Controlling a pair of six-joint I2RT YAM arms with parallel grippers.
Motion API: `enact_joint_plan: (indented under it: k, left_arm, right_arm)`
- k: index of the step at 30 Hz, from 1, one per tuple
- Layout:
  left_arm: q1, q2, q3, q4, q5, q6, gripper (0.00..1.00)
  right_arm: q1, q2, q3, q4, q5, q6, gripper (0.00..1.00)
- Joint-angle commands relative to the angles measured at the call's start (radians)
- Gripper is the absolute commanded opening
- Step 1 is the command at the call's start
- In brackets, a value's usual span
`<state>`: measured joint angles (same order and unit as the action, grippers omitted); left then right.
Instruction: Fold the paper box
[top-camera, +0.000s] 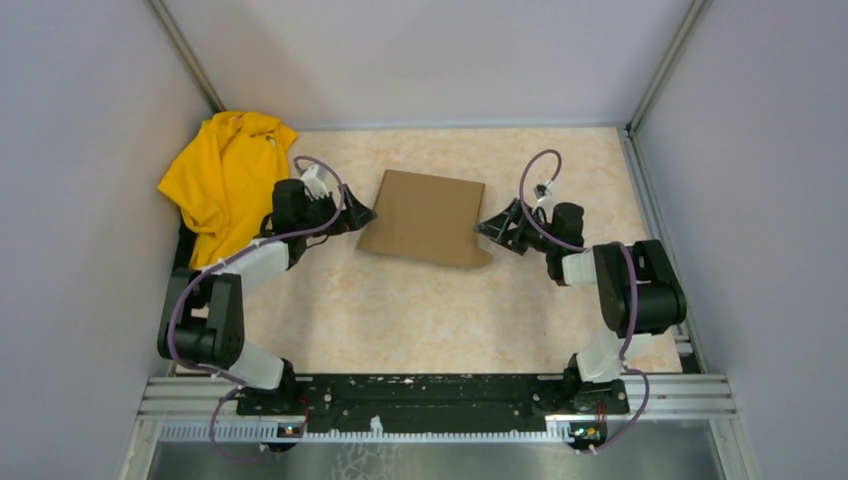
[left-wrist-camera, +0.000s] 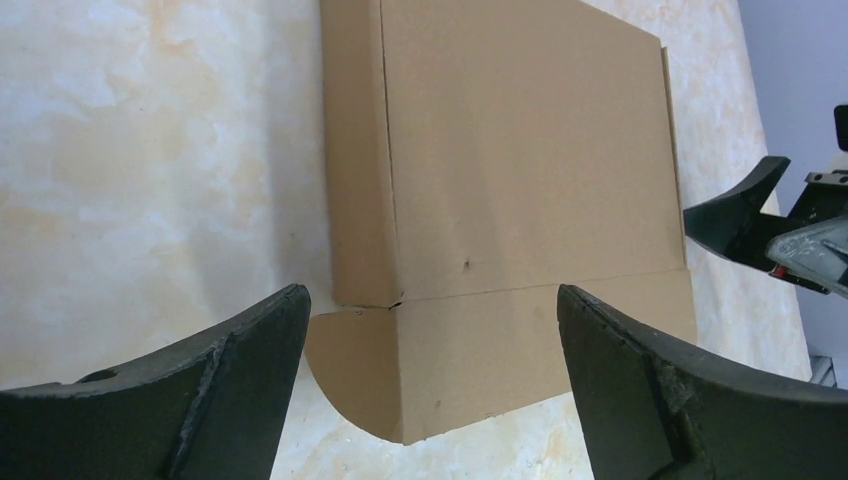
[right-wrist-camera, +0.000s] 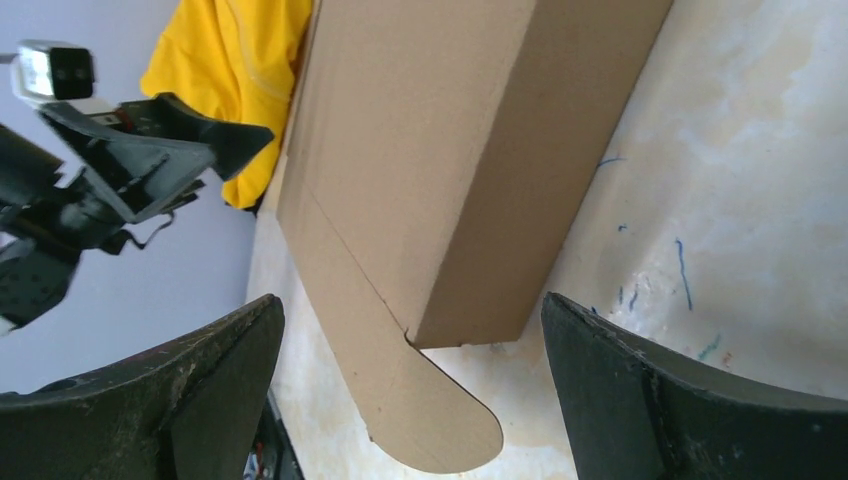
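Paper box (top-camera: 425, 212) sits mid-table with its lid lying flat. Left gripper (top-camera: 361, 216) is just off its left edge, jaws spread, box at its 3 o'clock. Right gripper (top-camera: 488, 228) is just off the right edge, jaws spread, box at its 9. Neither holds anything. Loose rounded tab (top-camera: 482, 258) lies at the right gripper's 7, so the right arm is nearer.

A robotics lab cell is indicated by the beige marbled counter (top-camera: 400, 320) enclosed by plain grey panel walls (top-camera: 80, 120) and silver aluminium frame rails (top-camera: 700, 395).
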<state>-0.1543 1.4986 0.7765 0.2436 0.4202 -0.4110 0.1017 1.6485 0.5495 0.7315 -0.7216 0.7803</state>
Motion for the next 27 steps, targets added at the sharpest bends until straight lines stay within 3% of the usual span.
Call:
enact_joint_plan:
  k: [1, 7, 27]
  left_arm:
    - [0.023, 0.059, -0.029, 0.135, 0.125, 0.018, 0.99]
    - [0.027, 0.134, -0.028, 0.201, 0.186, 0.007, 0.99]
    - [0.027, 0.246, 0.003, 0.280, 0.292, -0.005, 0.99]
  right_arm:
    - [-0.007, 0.051, 0.000, 0.246, -0.082, 0.102, 0.99]
    - [-0.007, 0.093, 0.015, 0.308, -0.105, 0.148, 0.99]
    - [0.032, 0.168, 0.122, 0.218, -0.117, 0.123, 0.99]
